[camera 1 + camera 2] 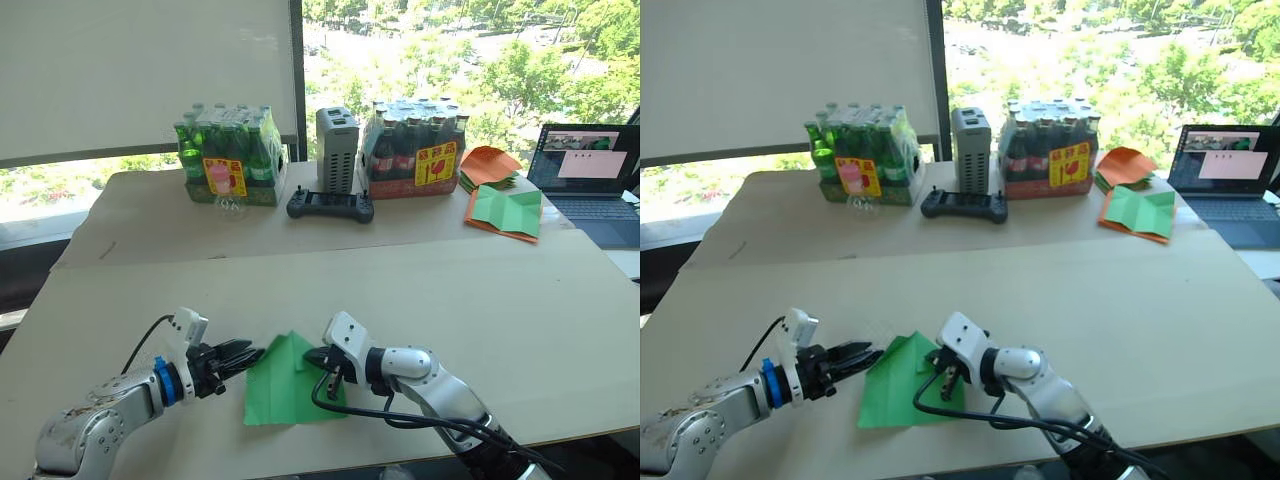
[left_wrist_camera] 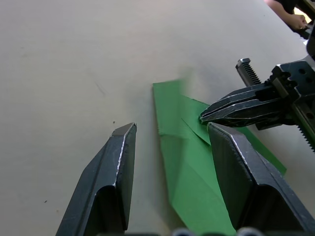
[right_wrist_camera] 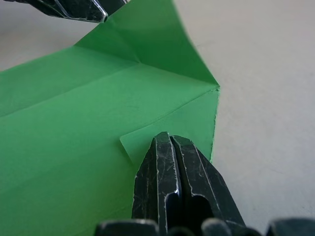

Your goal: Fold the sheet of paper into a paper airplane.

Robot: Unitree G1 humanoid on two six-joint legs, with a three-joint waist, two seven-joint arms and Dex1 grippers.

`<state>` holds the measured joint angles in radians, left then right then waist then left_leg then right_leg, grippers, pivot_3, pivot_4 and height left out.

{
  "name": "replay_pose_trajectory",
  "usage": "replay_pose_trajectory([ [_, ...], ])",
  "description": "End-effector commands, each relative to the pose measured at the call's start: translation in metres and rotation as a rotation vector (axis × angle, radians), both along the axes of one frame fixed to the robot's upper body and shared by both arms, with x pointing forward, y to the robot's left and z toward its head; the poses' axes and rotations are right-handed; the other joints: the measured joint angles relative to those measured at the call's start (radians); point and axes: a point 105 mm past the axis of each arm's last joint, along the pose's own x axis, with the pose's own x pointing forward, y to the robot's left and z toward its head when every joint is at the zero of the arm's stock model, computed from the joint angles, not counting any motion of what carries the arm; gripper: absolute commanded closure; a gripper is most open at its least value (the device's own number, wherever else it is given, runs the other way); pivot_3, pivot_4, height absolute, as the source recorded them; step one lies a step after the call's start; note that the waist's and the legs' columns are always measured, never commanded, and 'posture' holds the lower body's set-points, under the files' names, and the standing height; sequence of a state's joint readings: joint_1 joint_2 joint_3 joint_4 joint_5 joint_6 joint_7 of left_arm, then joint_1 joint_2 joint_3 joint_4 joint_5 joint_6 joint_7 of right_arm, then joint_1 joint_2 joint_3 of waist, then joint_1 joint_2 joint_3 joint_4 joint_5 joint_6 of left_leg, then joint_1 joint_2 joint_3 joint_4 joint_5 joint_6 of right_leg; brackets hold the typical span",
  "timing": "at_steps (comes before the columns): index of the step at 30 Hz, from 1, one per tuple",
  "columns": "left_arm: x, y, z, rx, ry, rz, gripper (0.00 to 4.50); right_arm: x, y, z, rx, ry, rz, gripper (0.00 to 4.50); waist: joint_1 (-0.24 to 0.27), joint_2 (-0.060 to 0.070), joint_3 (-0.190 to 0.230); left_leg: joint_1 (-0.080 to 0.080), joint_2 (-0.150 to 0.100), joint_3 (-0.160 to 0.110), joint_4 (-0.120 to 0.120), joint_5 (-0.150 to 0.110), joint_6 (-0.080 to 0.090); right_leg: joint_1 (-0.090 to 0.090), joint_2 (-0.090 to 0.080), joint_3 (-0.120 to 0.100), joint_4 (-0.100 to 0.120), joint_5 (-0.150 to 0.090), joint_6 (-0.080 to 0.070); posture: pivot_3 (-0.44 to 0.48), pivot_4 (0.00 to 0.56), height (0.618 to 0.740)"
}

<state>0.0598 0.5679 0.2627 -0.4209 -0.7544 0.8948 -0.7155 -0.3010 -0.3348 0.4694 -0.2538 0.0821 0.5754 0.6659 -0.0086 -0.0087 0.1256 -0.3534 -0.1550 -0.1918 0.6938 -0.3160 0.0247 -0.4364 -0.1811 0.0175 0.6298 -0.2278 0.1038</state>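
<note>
On the near part of the table (image 1: 560, 300), at about six o'clock, the sheet of paper (image 1: 285, 385) is laid, partly folded to a point. It is judged thin, light, limp and easily slid or torn, best pinned at creases and lifted by a corner. At its nine o'clock the left gripper (image 1: 243, 354) is spread at the edge; the right gripper (image 1: 322, 357), at three o'clock, is clenched, its tips pressed onto a folded flap.

Hidden and cut-off parts

The right gripper (image 3: 170, 142) had its fingers pressed together over the sheet of paper (image 3: 74, 113), hiding the paper directly beneath the jaws; whether they pinched a fold or only pressed on it could not be told. Beyond the jaws, the left gripper (image 3: 74, 9) was cut off by the picture's edge, and the sheet's near side ran out of frame.
</note>
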Motion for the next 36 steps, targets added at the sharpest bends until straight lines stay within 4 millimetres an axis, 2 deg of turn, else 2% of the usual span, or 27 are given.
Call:
replay_pose_trajectory([
  [1, 0.000, 0.000, 0.012, -0.004, -0.048, -0.010, 2.04, -0.002, -0.004, -0.012, -0.040, 0.039, -0.019, 4.50, 0.000, 0.000, 0.000, 0.000, 0.000, 0.000, 0.000, 0.000, 0.000, 0.000, 0.000, 0.000, 0.000, 0.000, 0.000, 0.000, 0.150, 0.728],
  [9, 0.015, -0.005, 0.013, 0.017, -0.079, 0.009, 2.04, -0.005, -0.001, -0.011, -0.037, 0.042, -0.014, 4.50, 0.001, 0.000, 0.000, 0.000, 0.000, 0.000, 0.000, 0.000, 0.000, 0.000, 0.000, 0.000, 0.000, 0.000, 0.000, 0.000, 0.150, 0.728],
  [15, 0.016, -0.007, 0.007, 0.051, -0.079, -0.002, 2.04, -0.007, 0.001, -0.009, -0.031, 0.041, -0.015, 4.50, 0.001, 0.000, 0.000, 0.000, 0.000, 0.001, 0.000, 0.000, 0.000, 0.000, 0.000, 0.000, 0.000, 0.000, 0.000, 0.000, 0.150, 0.728],
  [16, 0.016, -0.008, 0.007, 0.047, -0.080, -0.003, 2.58, -0.006, 0.001, -0.009, -0.030, 0.041, -0.016, 4.50, 0.001, 0.000, 0.000, 0.000, 0.000, 0.001, 0.000, 0.000, 0.000, 0.000, 0.000, 0.000, 0.000, 0.000, 0.000, 0.000, 0.150, 0.728],
  [22, 0.014, -0.015, 0.009, 0.068, -0.097, -0.049, 4.48, -0.008, 0.001, -0.007, -0.028, 0.040, -0.019, 4.50, 0.001, 0.000, 0.000, 0.000, 0.000, 0.001, 0.000, 0.000, 0.000, 0.000, 0.000, 0.000, 0.000, 0.000, 0.000, 0.000, 0.150, 0.728],
  [27, 0.009, -0.028, 0.008, 0.076, -0.103, -0.110, 4.48, -0.009, 0.000, -0.006, -0.031, 0.042, -0.024, 4.50, 0.001, 0.000, 0.000, 0.000, 0.000, 0.001, 0.000, 0.000, 0.000, 0.000, 0.000, 0.000, 0.000, 0.000, 0.000, 0.000, 0.150, 0.728],
  [36, 0.009, -0.037, -0.018, 0.113, -0.047, -0.128, 4.48, -0.011, -0.001, -0.003, -0.028, 0.045, -0.031, 4.50, 0.008, 0.000, 0.000, 0.000, 0.000, 0.001, 0.000, 0.000, 0.000, 0.000, 0.000, 0.000, 0.000, 0.000, 0.000, 0.000, 0.150, 0.728],
])
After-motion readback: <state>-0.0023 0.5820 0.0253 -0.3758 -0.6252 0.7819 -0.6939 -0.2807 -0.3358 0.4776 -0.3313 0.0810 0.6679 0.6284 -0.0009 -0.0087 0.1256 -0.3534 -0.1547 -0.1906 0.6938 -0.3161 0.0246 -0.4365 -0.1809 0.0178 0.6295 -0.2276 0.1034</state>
